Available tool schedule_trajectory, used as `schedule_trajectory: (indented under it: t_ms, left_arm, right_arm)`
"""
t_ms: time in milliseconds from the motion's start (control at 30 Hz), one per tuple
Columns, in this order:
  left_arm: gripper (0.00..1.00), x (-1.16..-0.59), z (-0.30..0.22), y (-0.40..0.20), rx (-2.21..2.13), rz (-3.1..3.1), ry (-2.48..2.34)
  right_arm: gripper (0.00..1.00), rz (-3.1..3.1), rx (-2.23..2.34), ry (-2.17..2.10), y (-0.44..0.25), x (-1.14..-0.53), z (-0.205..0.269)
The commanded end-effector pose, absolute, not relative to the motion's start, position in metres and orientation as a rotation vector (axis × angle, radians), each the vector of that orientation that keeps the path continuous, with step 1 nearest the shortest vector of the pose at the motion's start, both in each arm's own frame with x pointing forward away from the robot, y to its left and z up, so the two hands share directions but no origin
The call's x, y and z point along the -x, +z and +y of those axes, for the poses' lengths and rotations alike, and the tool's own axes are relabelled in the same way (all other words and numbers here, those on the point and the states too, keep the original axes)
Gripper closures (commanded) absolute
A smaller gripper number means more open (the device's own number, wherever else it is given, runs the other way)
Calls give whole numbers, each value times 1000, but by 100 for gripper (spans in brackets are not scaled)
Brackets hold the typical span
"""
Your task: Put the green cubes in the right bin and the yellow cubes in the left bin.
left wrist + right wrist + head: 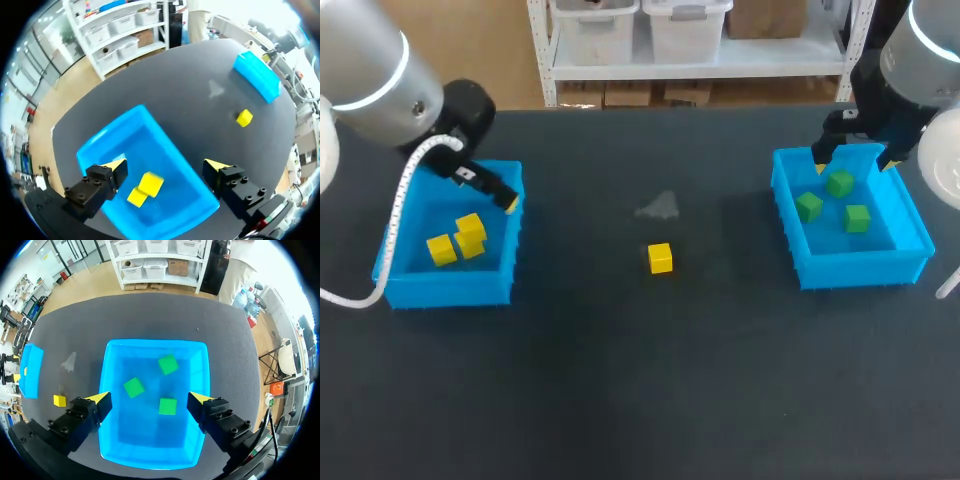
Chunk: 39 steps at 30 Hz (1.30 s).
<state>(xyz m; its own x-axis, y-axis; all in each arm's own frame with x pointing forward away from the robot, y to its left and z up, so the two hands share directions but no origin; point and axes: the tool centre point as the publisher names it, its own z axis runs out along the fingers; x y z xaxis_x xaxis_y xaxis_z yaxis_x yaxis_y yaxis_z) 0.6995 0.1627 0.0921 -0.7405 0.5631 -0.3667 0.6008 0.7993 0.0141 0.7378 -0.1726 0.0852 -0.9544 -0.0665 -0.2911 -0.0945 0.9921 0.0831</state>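
Note:
The left blue bin [450,288] holds a cluster of yellow cubes [470,235]. My left gripper [508,201] hangs open over that bin's far right corner. In the left wrist view its fingers straddle the bin [150,125] above two yellow cubes [149,183], holding nothing. One more yellow cube [660,258] lies alone on the table's middle. The right blue bin [860,268] contains three green cubes [839,183]. My right gripper [855,155] is open above its far edge, and the green cubes [167,406] lie below its fingers.
A pale grey smudge [660,207] marks the dark tabletop just behind the lone cube. The two bins sit at opposite sides, with bare table between and in front of them. The right wrist view also catches the lone yellow cube [59,400].

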Motion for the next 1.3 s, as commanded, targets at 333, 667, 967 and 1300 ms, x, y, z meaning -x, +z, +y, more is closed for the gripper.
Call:
schedule_trajectory:
  t_ms: [333,667,967,1300]
  left_arm:
    - [0,-728,68,96,-1166,2534,-254]
    - [0,-719,17,92,-1382,2465,-282]
    - [0,-693,-13,79,-1571,2422,-290]
    - [0,-672,-30,56,-1718,2405,-261]
  right_arm:
    - [0,2841,116,137,86,-736,-173]
    - [0,2841,116,137,86,-736,-173]
    - [0,2841,116,137,86,-736,-173]
    - [0,2841,116,137,86,-736,-173]
